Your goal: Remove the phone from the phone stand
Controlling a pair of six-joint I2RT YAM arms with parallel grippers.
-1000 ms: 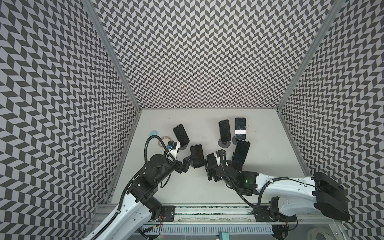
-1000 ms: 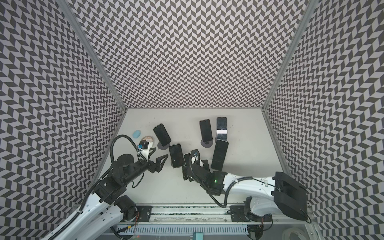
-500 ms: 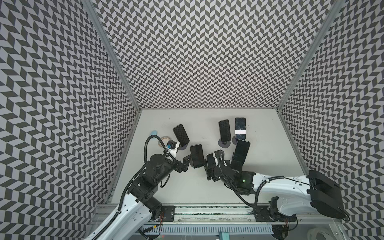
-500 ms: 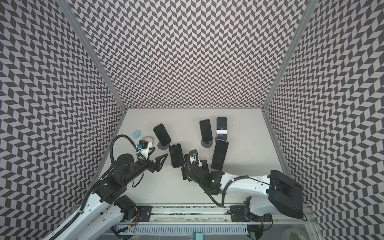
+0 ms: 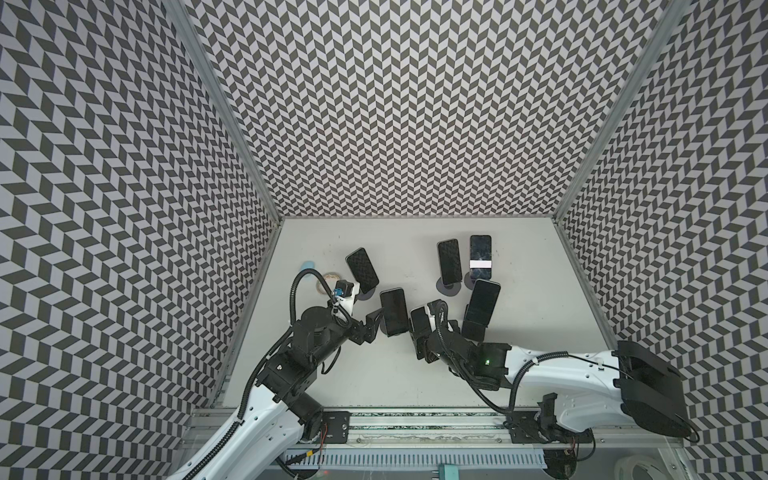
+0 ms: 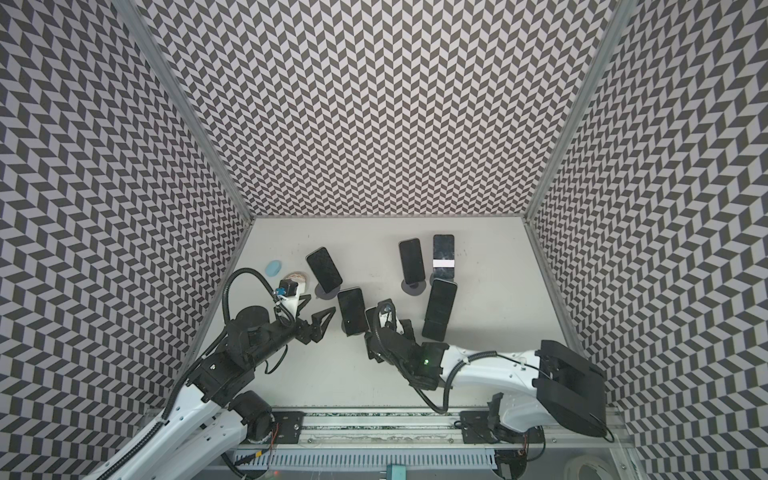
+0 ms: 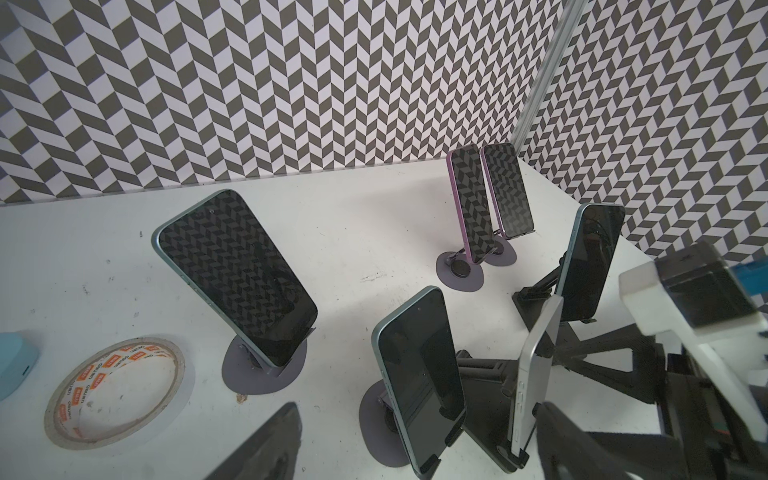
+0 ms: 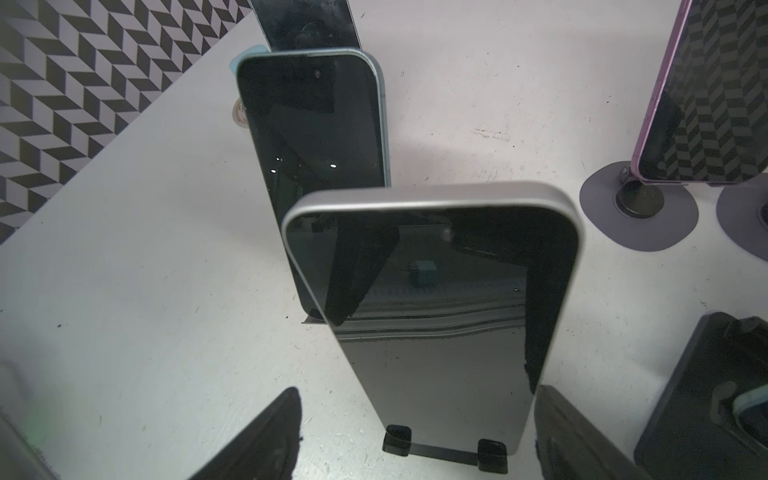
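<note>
Subject of removal: the silver-framed, dark-screened phone [image 8: 436, 291], which leaned back on its black folding stand with two front hooks [image 8: 444, 451], near the middle of the white tabletop [image 5: 540, 291]. The right gripper [image 8: 419, 392] stood astride the phone's lower half with its jaws apart. One finger [image 8: 582, 436] lay against or just beside one long edge, and the other was clear of the opposite edge, so nothing was gripped. The left gripper [image 6: 323, 302] hung to the left, jaws spread and holding nothing, beside the blue-framed phone [image 6: 351, 311].

Recommendation: centre the jaws so both pads meet the long edges together, close firmly, then draw the phone up along its own lean until it clears both hooks. The light stand might rise with it. The blue-framed phone stood just beyond, so sideways swing should be avoided.
</note>
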